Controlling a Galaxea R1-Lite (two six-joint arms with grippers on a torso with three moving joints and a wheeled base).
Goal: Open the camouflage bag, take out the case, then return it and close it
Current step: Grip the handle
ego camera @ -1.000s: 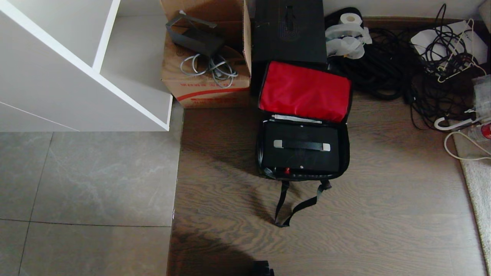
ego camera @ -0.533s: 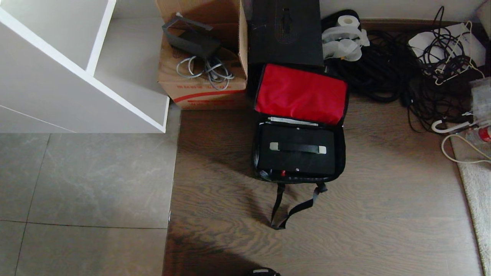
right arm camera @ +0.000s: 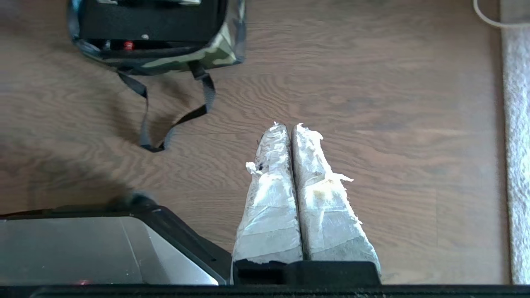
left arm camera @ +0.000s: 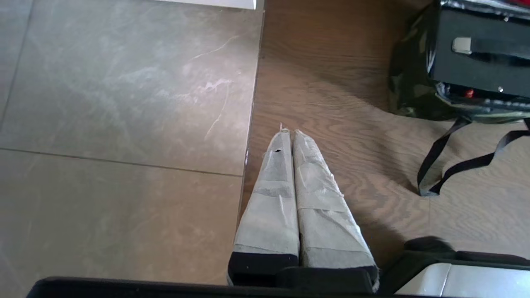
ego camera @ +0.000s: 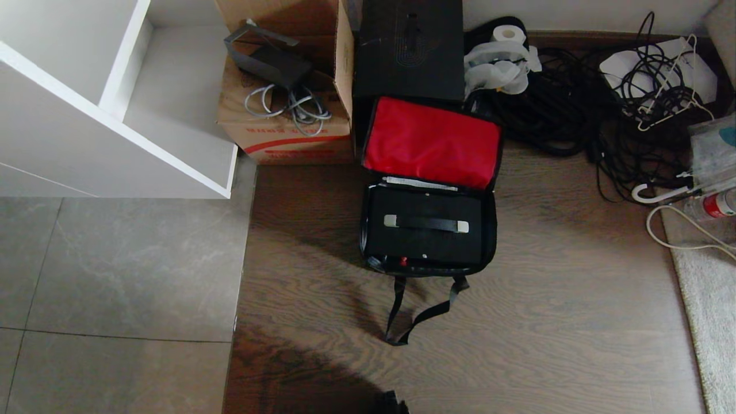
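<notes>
Brown wood-grain flooring (ego camera: pixel 546 322), nearest the robot, meeting grey stone tile (ego camera: pixel 115 264) on its left. Left gripper (left arm camera: pixel 288 132): taped fingers pressed together, empty, hanging above the floor short of the bag; right gripper (right arm camera: pixel 285 126): likewise pinched closed, empty, parked near the black strap loop (ego camera: pixel 414 316). Change: the whole scene has slid leftward in the head view over the last second, read as the camera turning, not goods moving. Camouflage bag (ego camera: pixel 489 241): on the wood floor, centre, flap thrown back, red lining (ego camera: pixel 431 141) showing. Case (ego camera: pixel 424 233): seated inside, handle (ego camera: pixel 425 223) up. Judgement: opening done, removal or closing pending. Beyond: cardboard box (ego camera: pixel 287 132), tall black box (ego camera: pixel 409 52), cable tangle (ego camera: pixel 575 103), white shelving (ego camera: pixel 86 115), pale rug (ego camera: pixel 707 322).
</notes>
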